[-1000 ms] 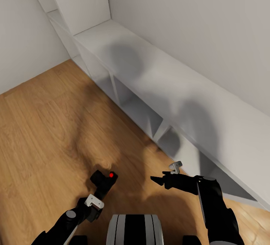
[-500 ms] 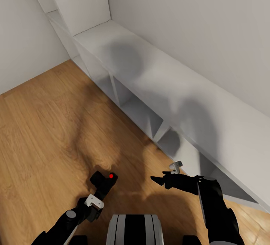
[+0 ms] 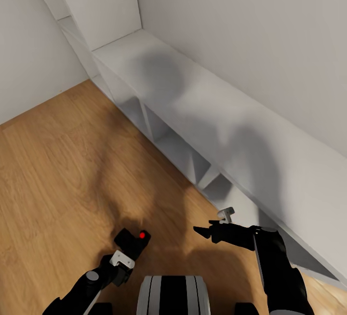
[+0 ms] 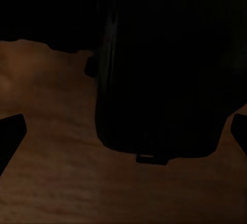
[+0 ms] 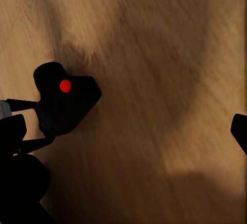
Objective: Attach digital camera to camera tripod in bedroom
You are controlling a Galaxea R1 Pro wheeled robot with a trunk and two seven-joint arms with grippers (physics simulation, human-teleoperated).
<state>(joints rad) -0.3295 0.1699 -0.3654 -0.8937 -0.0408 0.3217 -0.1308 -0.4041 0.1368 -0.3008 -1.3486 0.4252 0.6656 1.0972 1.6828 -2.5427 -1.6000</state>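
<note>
My left gripper [image 3: 128, 248] is shut on the digital camera [image 3: 132, 240], a small black box with a red dot on top, held low over the wood floor in front of my trunk. Through the left wrist view the camera's dark body [image 4: 164, 69] sits between the two fingers. From the right wrist the same camera [image 5: 64, 100] shows beside the left arm. My right gripper [image 3: 205, 230] hangs open and empty to the right of it, close to the white shelving. The camera tripod is out of view.
A low white cube shelf [image 3: 202, 107] runs along the right wall, with open compartments facing the floor. A taller white cabinet [image 3: 96, 1] stands at its far end in the corner. Light wood plank floor [image 3: 58, 160] stretches to the left.
The whole head view has shifted a little, so the camera moved. The held digital camera sits slightly lower in the picture than before. The right arm keeps its pose.
</note>
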